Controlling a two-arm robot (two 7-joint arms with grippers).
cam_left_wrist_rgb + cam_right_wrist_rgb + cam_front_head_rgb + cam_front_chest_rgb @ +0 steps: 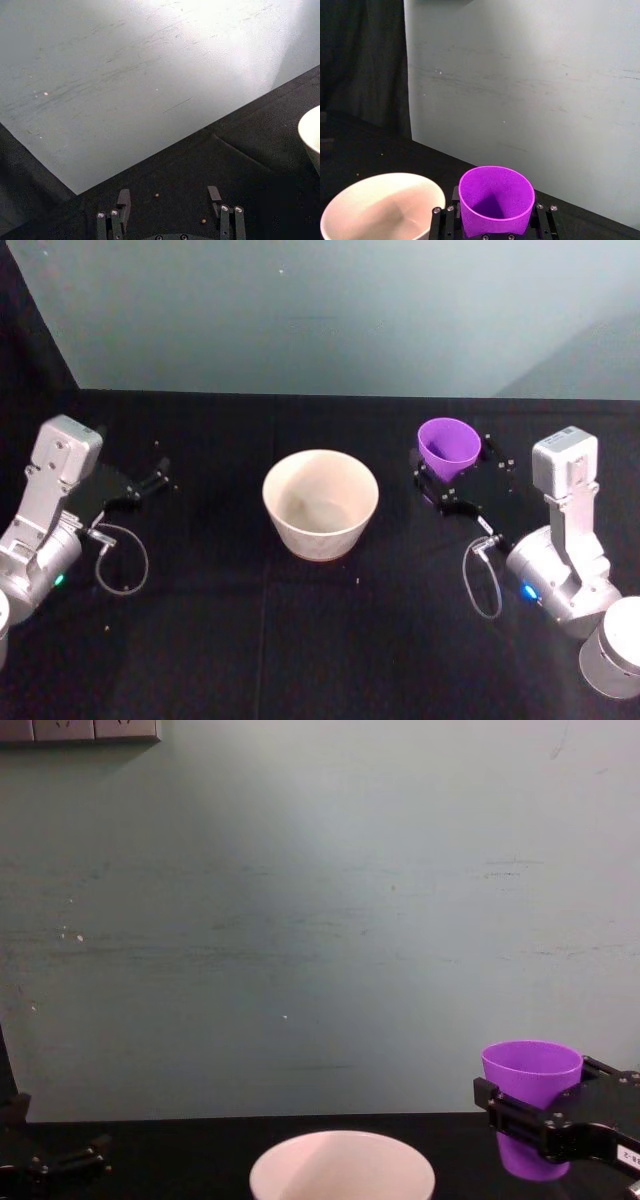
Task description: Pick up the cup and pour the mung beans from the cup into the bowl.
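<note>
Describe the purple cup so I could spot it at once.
On the black table, find the wide pale bowl in the middle; just to its right, the right gripper is shut on the cup. It is the only bright purple thing: a small handleless tumbler, narrower than the bowl.

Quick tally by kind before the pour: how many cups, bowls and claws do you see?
cup: 1, purple, gripped by the right claw
bowl: 1, pale
claws: 2, the left claw open and empty
Total: 4
</note>
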